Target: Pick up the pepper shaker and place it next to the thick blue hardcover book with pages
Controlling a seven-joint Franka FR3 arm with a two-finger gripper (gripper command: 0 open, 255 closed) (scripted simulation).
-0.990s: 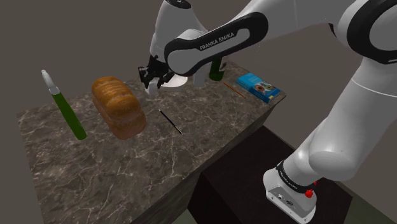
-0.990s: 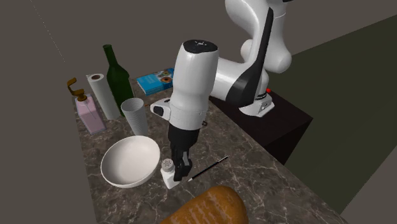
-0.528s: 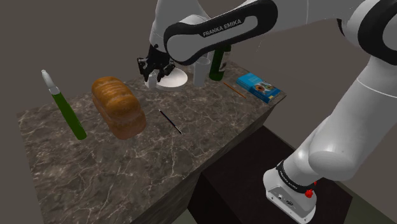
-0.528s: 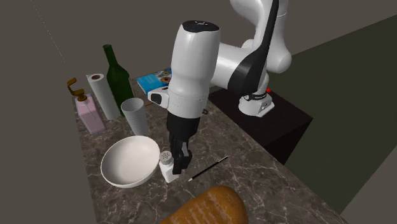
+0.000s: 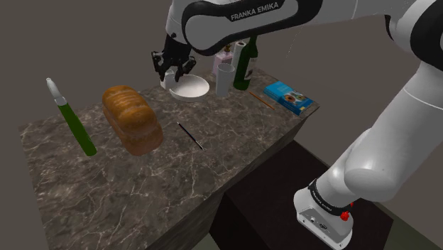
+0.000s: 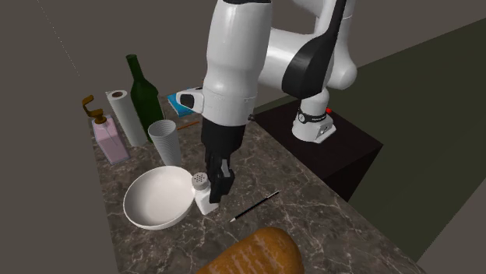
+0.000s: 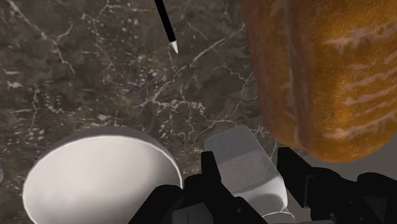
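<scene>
While the 2 black fingers of the gripper [image 6: 216, 191] [image 7: 248, 158] close on its sides, the small white pepper shaker with a grey perforated top [image 6: 202, 194] [image 7: 238, 149] stands upright between them, clasped on both sides. Whether its base touches the dark veined marble counter [image 5: 142, 185] cannot be told. In the shoulder view the gripper [image 5: 172, 69] hangs over the far side of the counter.

The shaker sits just beside the rim of the round white bowl [image 5: 190, 89] [image 6: 158, 198] [image 7: 95, 172], between that bowl and the golden-brown loaf of bread [image 5: 131, 117] [image 6: 249, 253] [image 7: 318, 70]. A thin black pen with a white tip [image 5: 190, 136] [image 6: 255, 205] [image 7: 165, 22] lies flat on the counter near the shaker and apart from it.

The thick blue hardcover book [image 5: 288, 96] lies flat at the counter's corner toward the shoulder view's right, well apart from the shaker. Between them stand a plain grey cup [image 5: 224, 79] [image 6: 165, 142] and a dark green glass bottle [image 5: 243, 67] [image 6: 142, 93]. A thin orange pencil [image 5: 261, 100] lies just beside the book.

A white paper towel roll [image 6: 125, 117] and a pink soap dispenser with a brass pump [image 6: 109, 138] stand beside the bottle. Toward the shoulder view's left, a slim green bottle with a white cap [image 5: 74, 121] stands tilted near the loaf.
</scene>
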